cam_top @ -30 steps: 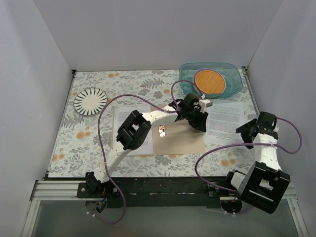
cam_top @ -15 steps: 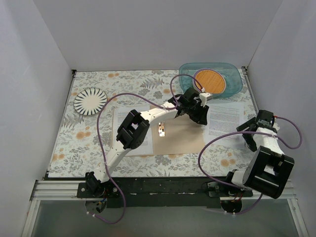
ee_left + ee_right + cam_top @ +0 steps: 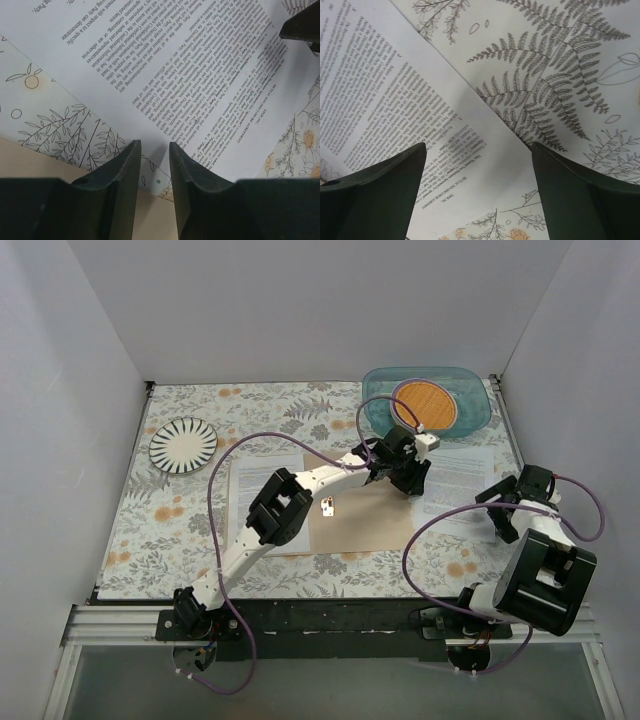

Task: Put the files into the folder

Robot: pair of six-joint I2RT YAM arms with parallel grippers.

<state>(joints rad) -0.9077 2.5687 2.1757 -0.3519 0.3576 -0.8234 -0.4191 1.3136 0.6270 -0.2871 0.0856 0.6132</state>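
The jaws of the left gripper (image 3: 153,145) stand only a narrow slit apart with nothing between them, poised at the near corner of a printed sheet (image 3: 200,75). Those of the right gripper (image 3: 479,146) are spread wide and empty above the same sheet's opposite corner. This sheet lies flat on the floral tablecloth (image 3: 560,75), to the right of the tan folder (image 3: 365,525), with a strip of cloth showing between the two. A second printed sheet (image 3: 255,475) lies just beside the folder on its other side, partly hidden by the left arm. The step in hand looks like getting a first hold on the right-hand sheet so that it can be carried over to the folder. Paper lying flush on cloth gives the fingers no edge to bite. The left gripper would therefore do well to press one fingertip down just inside the corner and draw it inward, so the sheet buckles and offers a raised fold. Only then should it close, and gently, since a hard pinch would crease the page. The right gripper could help by pinning its corner so the sheet does not slide away whole. A snag on the soft cloth is the likely risk, so the approach should be shallow and slow.
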